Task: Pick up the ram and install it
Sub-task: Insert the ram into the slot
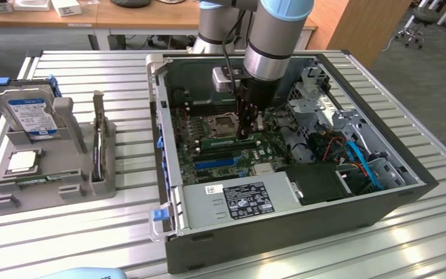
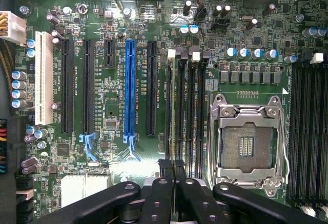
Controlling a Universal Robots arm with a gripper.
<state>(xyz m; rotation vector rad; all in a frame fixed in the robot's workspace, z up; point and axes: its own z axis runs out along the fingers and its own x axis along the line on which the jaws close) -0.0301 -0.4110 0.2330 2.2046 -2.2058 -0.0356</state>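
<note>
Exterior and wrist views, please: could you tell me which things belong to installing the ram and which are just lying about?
Job: ram, in the tool's fingers; memory slots; tool, shut over the motherboard.
Lying about: hard drive; processor chip.

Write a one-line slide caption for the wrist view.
Closed gripper over the motherboard, lined up with the memory slots beside the empty processor socket.

Pretty tight in there: the gripper [image 1: 245,136] is down among the memory slots [image 2: 187,116], with the CPU socket [image 2: 247,142] right beside. The drive cage [image 1: 324,107] and cables [image 1: 355,157] crowd the exterior view's right. Straight up out of the open case [image 1: 161,116] looks clear, I think.
</note>
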